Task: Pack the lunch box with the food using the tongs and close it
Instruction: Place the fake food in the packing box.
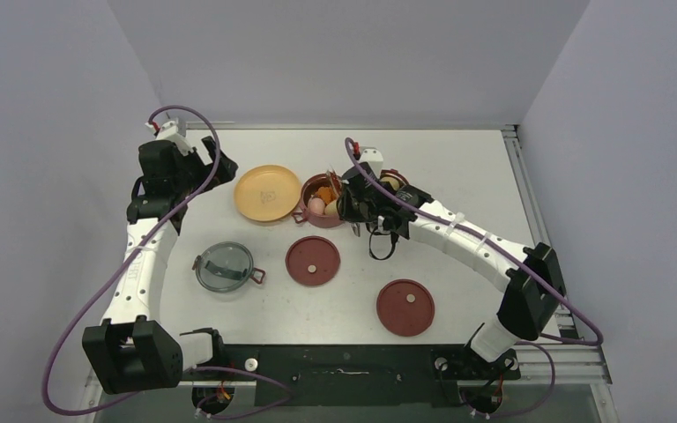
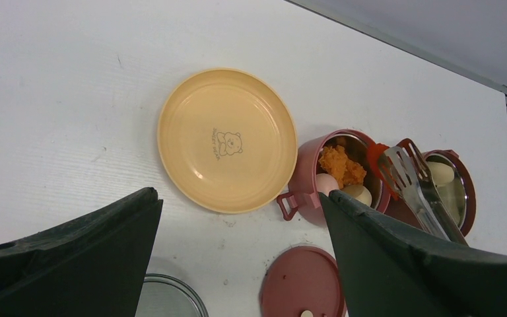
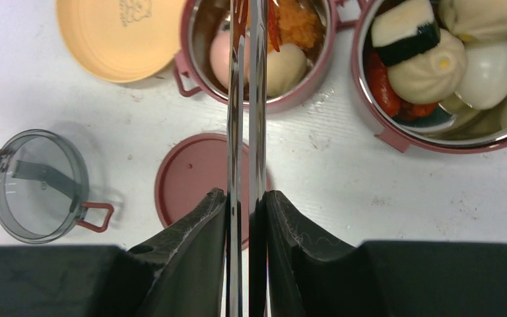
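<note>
Two open maroon lunch box containers stand side by side at the back of the table. The left container (image 3: 304, 94) holds food: an orange heap (image 3: 298, 20), a pink piece (image 3: 216, 56) and a whitish egg (image 3: 287, 66). The right container (image 3: 396, 137) holds a white bun (image 3: 429, 66), an egg and red pieces. My right gripper (image 3: 245, 193) is shut on the silver tongs (image 3: 259, 119), whose tips reach into the left container beside a red piece (image 3: 275, 30). My left gripper (image 2: 237, 195) hangs open and holds nothing, to the left of the yellow plate (image 2: 228, 140).
Two flat maroon lids (image 1: 313, 261) (image 1: 405, 307) lie in front of the containers. The grey translucent lid (image 1: 224, 267) rests at the front left. The plate (image 1: 267, 194) is bare and touches the left container (image 1: 322, 211).
</note>
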Robot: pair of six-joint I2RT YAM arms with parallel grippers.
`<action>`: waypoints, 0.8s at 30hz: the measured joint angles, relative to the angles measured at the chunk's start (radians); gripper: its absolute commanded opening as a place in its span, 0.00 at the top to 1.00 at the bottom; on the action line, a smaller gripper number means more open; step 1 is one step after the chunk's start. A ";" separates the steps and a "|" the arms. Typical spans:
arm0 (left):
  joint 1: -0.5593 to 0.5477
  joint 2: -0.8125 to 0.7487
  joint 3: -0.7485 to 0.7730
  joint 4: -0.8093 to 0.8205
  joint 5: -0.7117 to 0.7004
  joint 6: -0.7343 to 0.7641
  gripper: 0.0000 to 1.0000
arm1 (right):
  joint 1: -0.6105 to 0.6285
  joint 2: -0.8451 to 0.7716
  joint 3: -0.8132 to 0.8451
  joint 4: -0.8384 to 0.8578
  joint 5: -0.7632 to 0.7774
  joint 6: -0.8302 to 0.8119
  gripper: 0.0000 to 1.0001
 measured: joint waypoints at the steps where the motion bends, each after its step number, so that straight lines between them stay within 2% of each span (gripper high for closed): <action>1: -0.001 0.000 0.000 0.000 0.000 0.000 0.02 | -0.014 -0.006 -0.024 0.008 -0.018 0.007 0.95; 5: -0.006 0.000 0.000 0.000 0.000 0.000 0.02 | -0.060 -0.009 -0.089 0.039 -0.084 0.024 0.95; 12: -0.008 0.000 0.000 0.000 -0.001 0.000 0.02 | -0.064 -0.010 -0.126 0.123 -0.181 0.043 0.95; 18: -0.008 0.000 0.000 0.000 -0.001 0.000 0.02 | -0.080 -0.010 -0.151 0.154 -0.200 0.044 0.95; 24: -0.011 0.000 0.000 0.000 -0.001 0.000 0.02 | -0.114 -0.009 -0.171 0.169 -0.218 0.043 0.86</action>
